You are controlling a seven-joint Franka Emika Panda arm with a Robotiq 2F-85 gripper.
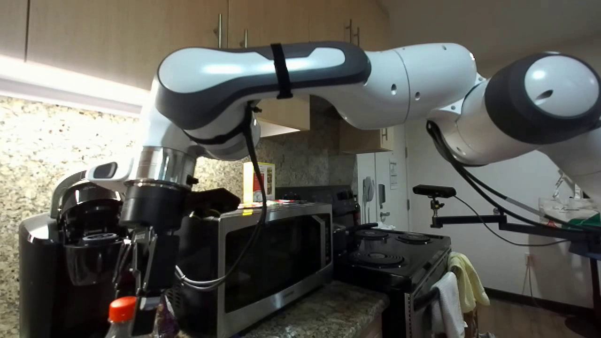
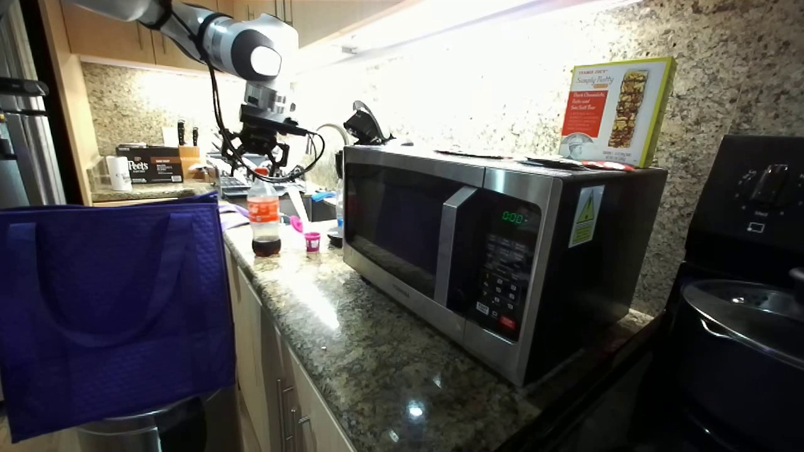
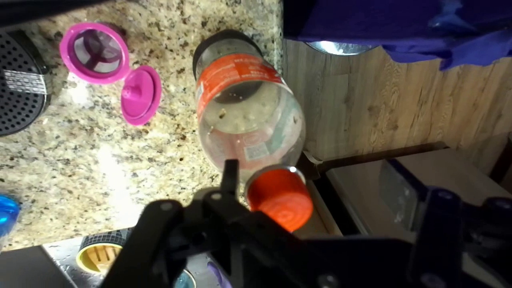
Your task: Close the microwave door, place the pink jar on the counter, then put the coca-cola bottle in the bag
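Observation:
The coca-cola bottle [image 2: 264, 210] stands upright near the counter's front edge, with a red-orange cap and little dark drink. It also shows in the wrist view [image 3: 240, 108]; its cap shows in an exterior view [image 1: 122, 310]. My gripper [image 3: 316, 180] is open above the bottle, the cap between its fingers and nearer one finger. The pink jar [image 3: 125, 56] stands uncapped on the counter [image 2: 370, 351], its pink lid [image 3: 138, 98] beside it. The microwave door [image 2: 396, 220] is shut. The purple bag [image 2: 119, 301] hangs beside the counter, also in the wrist view [image 3: 400, 24].
A black coffee maker [image 1: 40, 277] stands beside the microwave. A snack-bar box [image 2: 615, 113] stands on the microwave. A pot [image 2: 741, 333] sits on the stove. Wood floor [image 3: 380, 100] shows past the counter edge. A sink area [image 3: 68, 260] lies beyond the bottle.

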